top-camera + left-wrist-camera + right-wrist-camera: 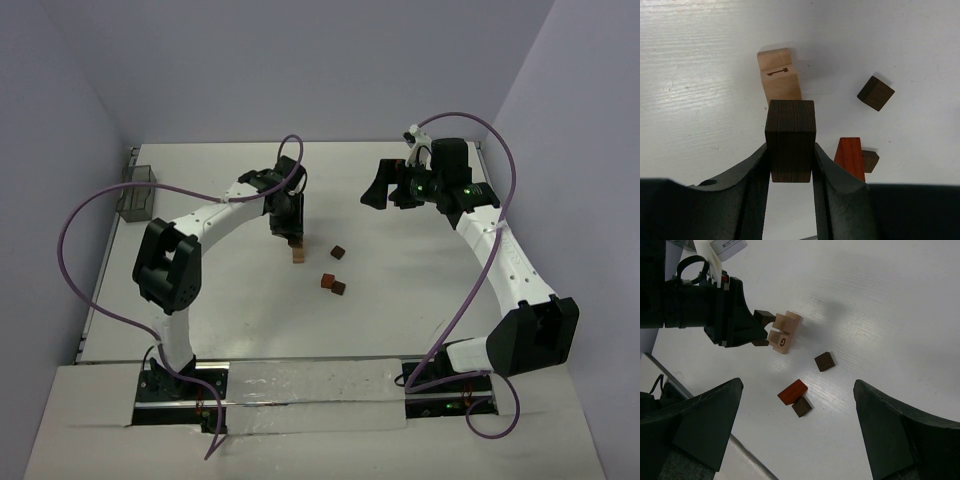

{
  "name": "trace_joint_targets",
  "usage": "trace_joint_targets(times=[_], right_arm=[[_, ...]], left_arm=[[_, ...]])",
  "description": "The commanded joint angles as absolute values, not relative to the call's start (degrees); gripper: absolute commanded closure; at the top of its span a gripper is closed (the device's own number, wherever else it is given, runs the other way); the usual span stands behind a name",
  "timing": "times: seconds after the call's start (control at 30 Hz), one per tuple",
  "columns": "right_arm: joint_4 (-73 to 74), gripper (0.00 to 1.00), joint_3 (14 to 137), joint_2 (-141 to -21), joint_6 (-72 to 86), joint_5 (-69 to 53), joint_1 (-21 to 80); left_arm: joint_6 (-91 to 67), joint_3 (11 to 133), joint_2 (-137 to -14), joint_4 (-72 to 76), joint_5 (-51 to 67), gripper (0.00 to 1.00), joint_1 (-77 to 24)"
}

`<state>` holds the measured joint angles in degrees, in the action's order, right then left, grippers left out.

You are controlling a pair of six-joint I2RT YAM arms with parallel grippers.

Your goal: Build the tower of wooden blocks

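Observation:
My left gripper (790,152) is shut on a dark brown wooden block (790,135), which sticks out past the fingertips. The block hangs right next to a light tan stack (779,75) with a slot mark on its top. I cannot tell whether they touch. From above, the left gripper (289,230) stands over the tan stack (298,255) in mid-table. My right gripper (385,192) hovers open at the back right, nothing between its fingers (695,425). Its camera looks down on the tan stack (786,330).
Loose blocks lie right of the stack: a dark cube (338,251) (824,361), and an orange-red block (327,281) (792,392) touching a small dark block (339,288) (801,407). A greyish see-through box (137,195) stands at the left edge.

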<state>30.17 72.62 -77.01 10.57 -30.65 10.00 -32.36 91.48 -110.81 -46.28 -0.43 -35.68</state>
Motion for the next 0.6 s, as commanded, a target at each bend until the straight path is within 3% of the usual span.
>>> trace_joint_targets(times=[0.0,0.23,0.57], right_arm=[[29.91,0.0,74.21,-76.55,10.05,-30.64,10.2],[29.88,0.0,74.09,-76.55,10.02,-30.5,10.2],[29.88,0.0,74.16,-76.97,10.17,-30.91,10.2]], left_arm=[[-32.82,93.14,-111.87,-45.88,-2.09,0.91,-35.86],[-33.13,93.6,-112.5,-46.06,-1.67,0.95,-35.86],[-33.22,93.08,-112.43,-45.79,-1.25,0.91,-35.86]])
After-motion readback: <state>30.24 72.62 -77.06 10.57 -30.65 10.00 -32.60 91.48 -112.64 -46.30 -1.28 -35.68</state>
